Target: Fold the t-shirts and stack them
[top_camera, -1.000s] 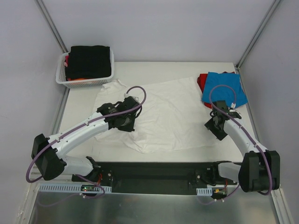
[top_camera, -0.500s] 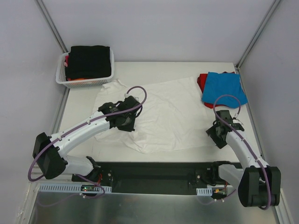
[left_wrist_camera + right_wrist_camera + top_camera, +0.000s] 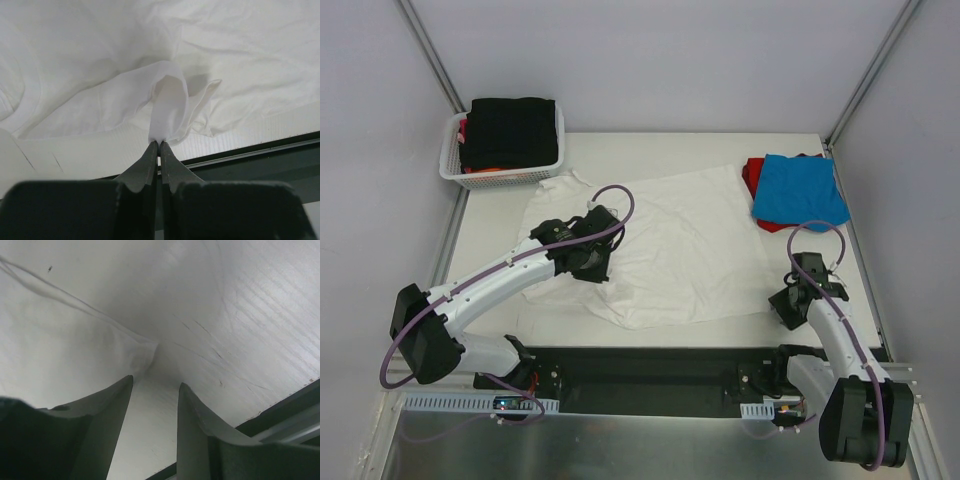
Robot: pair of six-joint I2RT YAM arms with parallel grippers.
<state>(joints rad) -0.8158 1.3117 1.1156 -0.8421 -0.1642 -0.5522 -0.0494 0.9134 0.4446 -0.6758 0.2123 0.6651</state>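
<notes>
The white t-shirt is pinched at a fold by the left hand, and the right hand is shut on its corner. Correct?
The left hand does pinch a fold of the white t-shirt, but the right hand is open, fingers apart just short of the corner; the right wrist view shows this.

Robot lab cell: white table (image 3: 670,150) walled by plain grey panels (image 3: 650,60).

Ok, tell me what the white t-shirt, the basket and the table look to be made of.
The white t-shirt: soft matte knit, likely cotton; it creases and folds limply. The basket: white plastic, by its moulded lattice walls. The table: hard matte white board, perhaps laminate; faint grain lines and scratches show close up.
</notes>
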